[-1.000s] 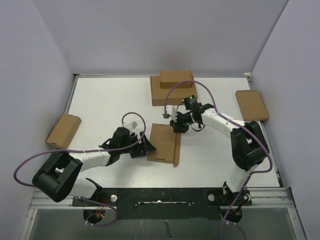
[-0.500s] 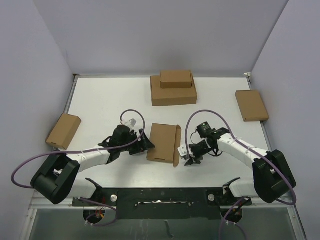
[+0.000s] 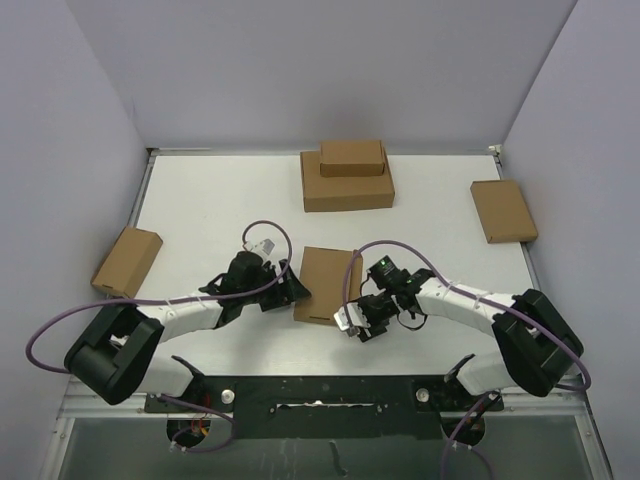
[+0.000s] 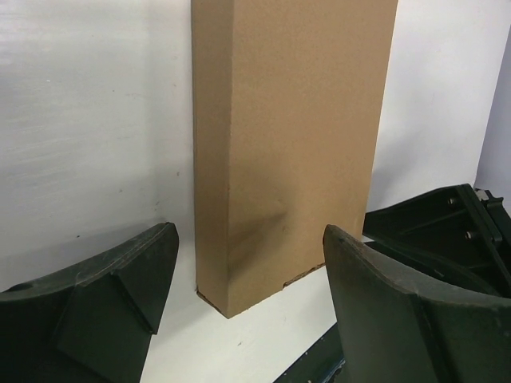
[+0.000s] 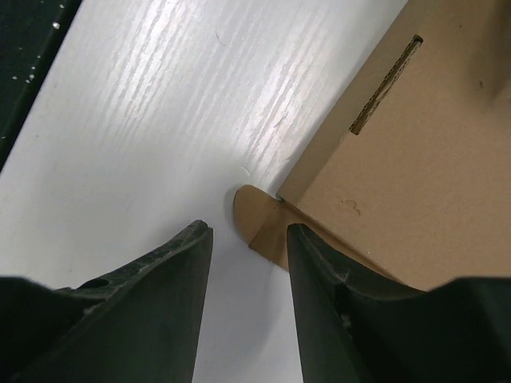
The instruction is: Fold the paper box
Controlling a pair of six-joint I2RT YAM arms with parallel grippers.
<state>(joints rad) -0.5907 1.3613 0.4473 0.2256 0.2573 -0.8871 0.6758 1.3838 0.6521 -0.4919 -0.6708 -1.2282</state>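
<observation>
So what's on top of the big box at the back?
A smaller brown box, at the big box's far edge. The surface beneath it is covered.

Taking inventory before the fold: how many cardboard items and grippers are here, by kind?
Paper box: 1
Plain boxes (large box, small box atop, right box, left box): 4
Grippers (left gripper, right gripper): 2
Total: 7

The paper box lies between left claw, at its left edge, and right claw, by its near-right corner.
</observation>
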